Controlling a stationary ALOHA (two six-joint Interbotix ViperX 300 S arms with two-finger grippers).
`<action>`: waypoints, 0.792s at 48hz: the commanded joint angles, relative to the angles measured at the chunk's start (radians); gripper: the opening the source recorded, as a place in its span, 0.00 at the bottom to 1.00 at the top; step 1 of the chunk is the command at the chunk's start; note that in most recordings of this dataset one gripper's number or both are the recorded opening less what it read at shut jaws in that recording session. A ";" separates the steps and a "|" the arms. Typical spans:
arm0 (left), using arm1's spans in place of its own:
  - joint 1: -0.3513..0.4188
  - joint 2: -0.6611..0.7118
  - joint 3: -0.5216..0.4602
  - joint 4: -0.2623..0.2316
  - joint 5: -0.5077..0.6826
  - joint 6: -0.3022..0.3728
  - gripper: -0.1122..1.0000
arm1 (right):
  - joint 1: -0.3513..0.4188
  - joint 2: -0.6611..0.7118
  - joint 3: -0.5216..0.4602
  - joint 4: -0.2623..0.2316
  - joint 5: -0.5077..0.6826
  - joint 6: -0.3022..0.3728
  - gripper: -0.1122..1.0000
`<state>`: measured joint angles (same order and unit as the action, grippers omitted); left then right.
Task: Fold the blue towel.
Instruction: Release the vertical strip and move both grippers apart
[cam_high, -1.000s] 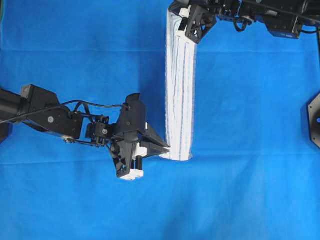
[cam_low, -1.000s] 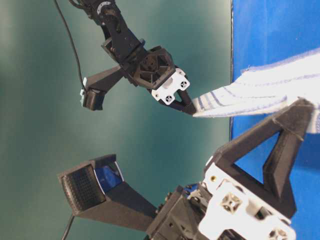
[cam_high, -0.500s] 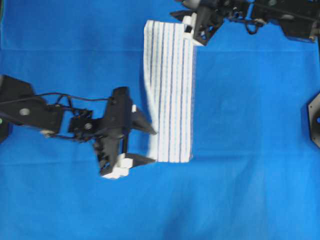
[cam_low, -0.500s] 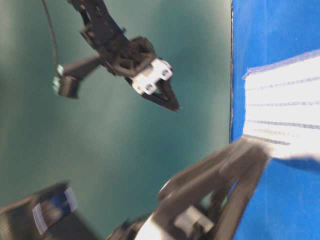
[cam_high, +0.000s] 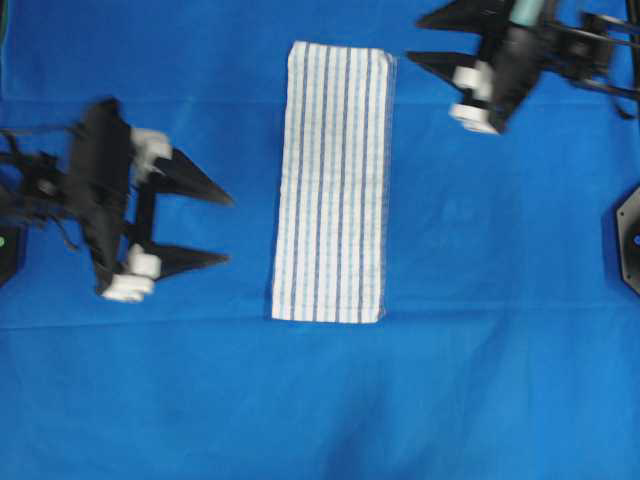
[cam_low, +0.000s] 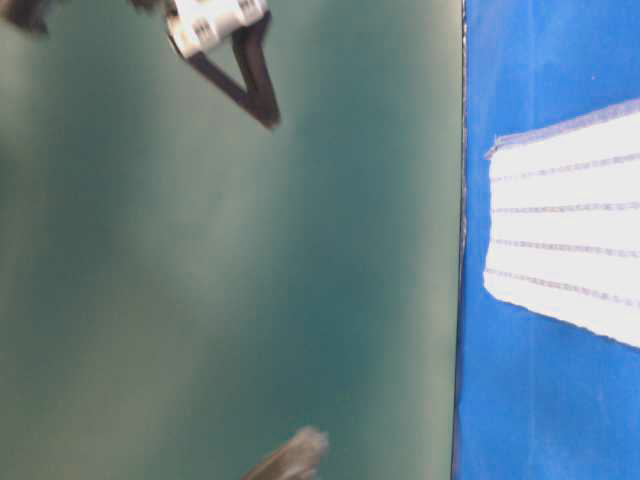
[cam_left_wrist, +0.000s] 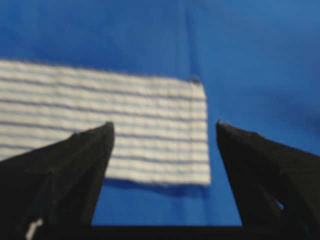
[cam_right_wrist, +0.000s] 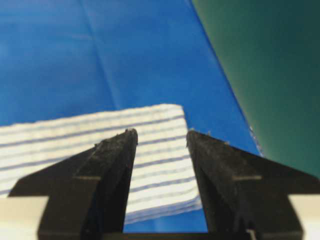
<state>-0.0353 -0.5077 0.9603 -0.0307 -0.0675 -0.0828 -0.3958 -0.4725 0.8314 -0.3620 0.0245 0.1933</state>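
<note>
Looking from overhead, the blue-striped white towel (cam_high: 333, 183) is lying flat as a long strip on the blue cloth (cam_high: 500, 350) covering the bench, its long axis running top to bottom. The left claw (cam_high: 214, 229) is gaping wide to the towel's left near its lower half; the right claw (cam_high: 425, 38) is gaping wide off its upper right corner. Both are apart from it and empty.

At table level, only the towel's end is showing. Each wrist view is showing open jaws framing a towel corner ahead.
</note>
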 joint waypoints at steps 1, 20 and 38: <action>0.028 -0.084 0.035 0.002 -0.049 0.011 0.78 | 0.031 -0.104 0.048 0.008 -0.021 0.018 0.56; 0.087 -0.221 0.137 0.002 -0.117 0.072 0.78 | 0.150 -0.212 0.179 0.009 -0.071 0.129 0.56; 0.123 -0.201 0.132 0.002 -0.164 0.077 0.78 | 0.144 -0.141 0.160 0.008 -0.078 0.130 0.57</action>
<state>0.0644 -0.7194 1.1091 -0.0307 -0.1979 -0.0077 -0.2454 -0.6274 1.0186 -0.3559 -0.0383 0.3221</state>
